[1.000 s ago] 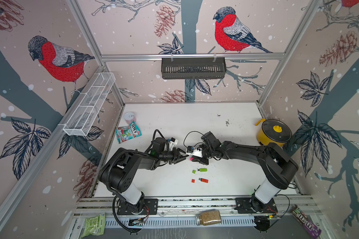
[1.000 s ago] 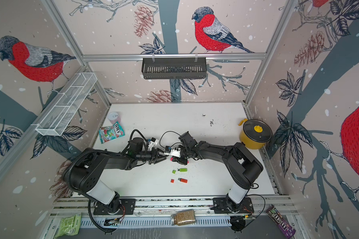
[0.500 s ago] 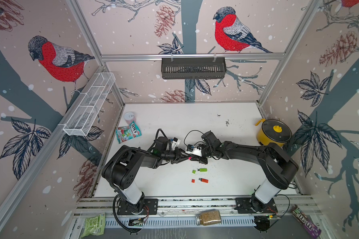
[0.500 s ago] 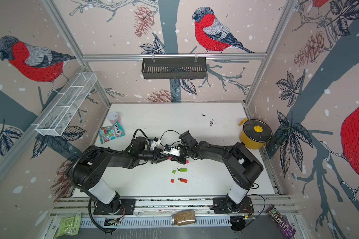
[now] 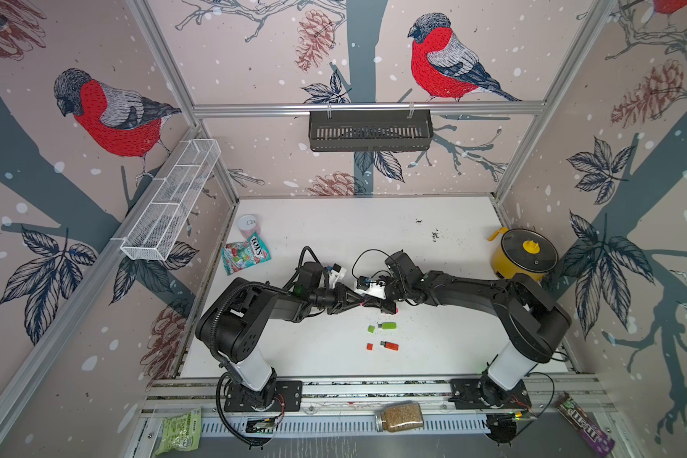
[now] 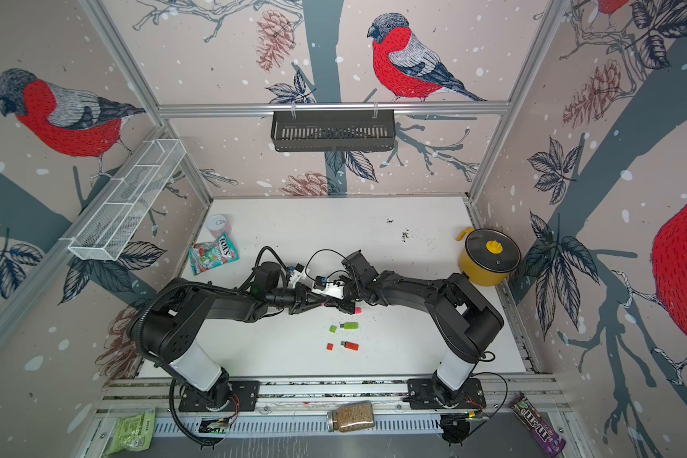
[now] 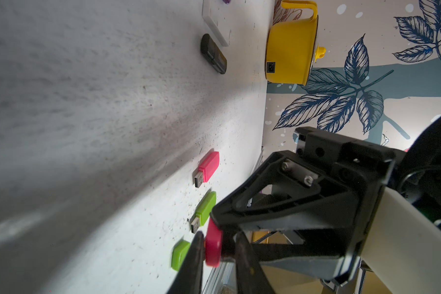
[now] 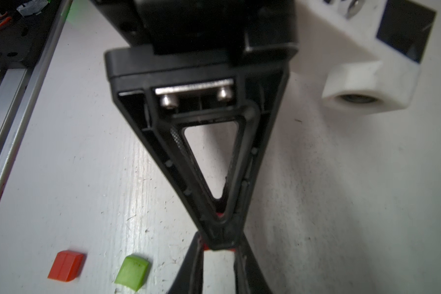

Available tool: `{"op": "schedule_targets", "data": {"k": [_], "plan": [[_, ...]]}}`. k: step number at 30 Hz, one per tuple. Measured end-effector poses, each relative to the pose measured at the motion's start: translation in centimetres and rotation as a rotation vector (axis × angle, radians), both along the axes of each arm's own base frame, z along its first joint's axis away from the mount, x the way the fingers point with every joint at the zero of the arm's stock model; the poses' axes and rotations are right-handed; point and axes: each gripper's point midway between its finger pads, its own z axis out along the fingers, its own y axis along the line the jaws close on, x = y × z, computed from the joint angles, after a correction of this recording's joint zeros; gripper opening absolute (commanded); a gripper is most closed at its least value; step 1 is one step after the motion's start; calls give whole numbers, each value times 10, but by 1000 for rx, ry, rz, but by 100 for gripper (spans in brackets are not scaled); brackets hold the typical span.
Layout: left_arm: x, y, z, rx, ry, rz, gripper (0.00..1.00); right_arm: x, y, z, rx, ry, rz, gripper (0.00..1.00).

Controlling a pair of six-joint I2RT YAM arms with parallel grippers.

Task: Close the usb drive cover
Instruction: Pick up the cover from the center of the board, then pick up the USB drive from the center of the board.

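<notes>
my left gripper brackets the pink cover, but i cannot tell whether it is clamped; my right gripper is pinched tight on the same cover, near the green drive

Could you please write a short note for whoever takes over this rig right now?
Right gripper: jaws shut on the pink cap.
Left gripper: jaws open either side of that cap, a gap showing; not clamped.
Pink drive: on the table beneath the right gripper, apparently uncapped.
Green drive and green cap, orange drive and orange cap: apart on the table.
Done: no cover closed in view.
To do: likely fit the pink cap, then green and orange.
</notes>
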Motion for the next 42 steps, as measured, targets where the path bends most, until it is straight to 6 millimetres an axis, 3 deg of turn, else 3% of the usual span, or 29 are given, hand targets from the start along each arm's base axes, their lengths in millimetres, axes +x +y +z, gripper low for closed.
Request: {"op": "schedule_targets", "data": {"k": [13,19,24,32,39,42], "plan": [[0,0,-3,24,4,2,11,2,-2,0,-1,2,-7,21],[0,-1,-2,23,0,2,8,2,-2,0,-1,-2,-3,36],[1,-1,2,17,-12,2,8,2,-9,7,-1,-37,3,39],[1,-1,4,16,-17,3,8,18,-47,6,-102,-104,-58,41],[0,0,3,20,-13,6,8,-1,-84,-22,-253,-80,-72,41],[0,0,4,21,-17,9,8,-2,-91,-26,-275,-80,-82,42]]}}
